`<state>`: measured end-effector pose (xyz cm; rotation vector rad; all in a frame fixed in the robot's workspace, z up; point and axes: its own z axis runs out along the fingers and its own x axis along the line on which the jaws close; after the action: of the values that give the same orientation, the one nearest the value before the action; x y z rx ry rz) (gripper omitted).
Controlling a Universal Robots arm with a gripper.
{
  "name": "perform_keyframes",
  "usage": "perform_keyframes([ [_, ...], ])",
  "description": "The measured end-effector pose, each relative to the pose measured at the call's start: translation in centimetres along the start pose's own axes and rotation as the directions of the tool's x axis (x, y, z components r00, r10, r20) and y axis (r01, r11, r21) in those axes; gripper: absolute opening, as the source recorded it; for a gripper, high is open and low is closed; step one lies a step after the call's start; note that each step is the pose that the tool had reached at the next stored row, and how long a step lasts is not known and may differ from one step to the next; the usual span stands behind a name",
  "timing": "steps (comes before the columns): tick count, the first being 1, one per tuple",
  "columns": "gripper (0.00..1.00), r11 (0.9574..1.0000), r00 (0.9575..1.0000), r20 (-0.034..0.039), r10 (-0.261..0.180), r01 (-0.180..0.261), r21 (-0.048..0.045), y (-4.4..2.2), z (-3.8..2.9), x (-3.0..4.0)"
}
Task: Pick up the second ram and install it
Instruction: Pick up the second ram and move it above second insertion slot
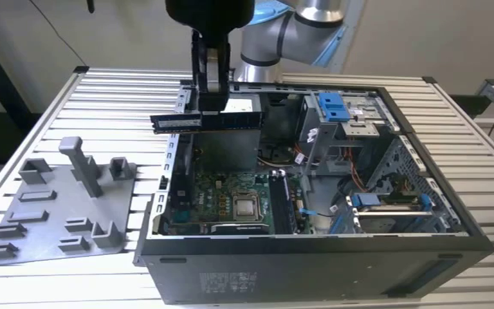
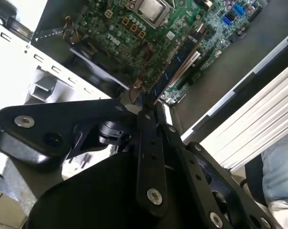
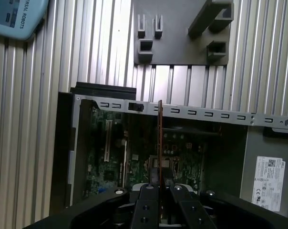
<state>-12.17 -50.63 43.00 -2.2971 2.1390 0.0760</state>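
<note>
The gripper [image 3: 160, 185] has the second ram [image 3: 160, 138] pinched tight between its two black fingers [image 3: 149, 205]. The stick shows edge-on, a thin line running straight out from the fingertips. Below gripper and stick gapes the open computer case [image 3: 206, 114], with the green motherboard [image 3: 103, 157] and its long white slots off to one side of the stick. Beyond the ram's far end, past the case's slotted metal rim, the grey plastic tray [image 3: 177, 43] with upright blocks sits on the ribbed aluminium table [image 3: 39, 95].

The exterior view looked down on the whole computer case [image 1: 316, 264]; both wrist views looked past the gripper [image 3: 160, 183] at its motherboard [image 3: 103, 157].
</note>
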Motion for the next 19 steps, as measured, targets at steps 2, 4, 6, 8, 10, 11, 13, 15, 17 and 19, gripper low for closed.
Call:
perform_keyframes([
  [2, 0.14, 1.0, 1.0, 0.0, 0.0, 0.0, 0.0, -0.28, -0.01, 0.02],
  [4, 0.14, 1.0, 1.0, 0.0, 0.0, 0.0, 0.0, -0.54, -0.02, 0.04],
  [6, 0.14, 1.0, 1.0, 0.0, 0.0, 0.0, 0.0, -0.82, -0.03, 0.06],
  [8, 0.14, 1.0, 1.0, 0.0, 0.0, 0.0, 0.0, -1.14, -0.04, 0.08],
  [10, 0.14, 1.0, 1.0, 0.0001, 0.0, 0.0, 0.0001, -1.46, -0.05, 0.1],
  [11, 0.14, 1.0, 1.0, 0.0, 0.0, 0.0, 0.0, -1.63, -0.06, 0.11],
  [13, 0.14, 1.0, 1.0, 0.0, 0.0, 0.0, 0.0, -1.98, -0.07, 0.14],
  [15, 0.14, 1.0, 1.0, 0.0, 0.0, 0.0, 0.0, -2.35, -0.08, 0.17],
  [17, 0.14, 1.0, 1.0, 0.0, 0.0, 0.0, 0.0, -2.74, -0.09, 0.19],
  [19, 0.14, 1.0, 1.0, 0.0, 0.0, 0.0, 0.0, -3.14, -0.11, 0.22],
])
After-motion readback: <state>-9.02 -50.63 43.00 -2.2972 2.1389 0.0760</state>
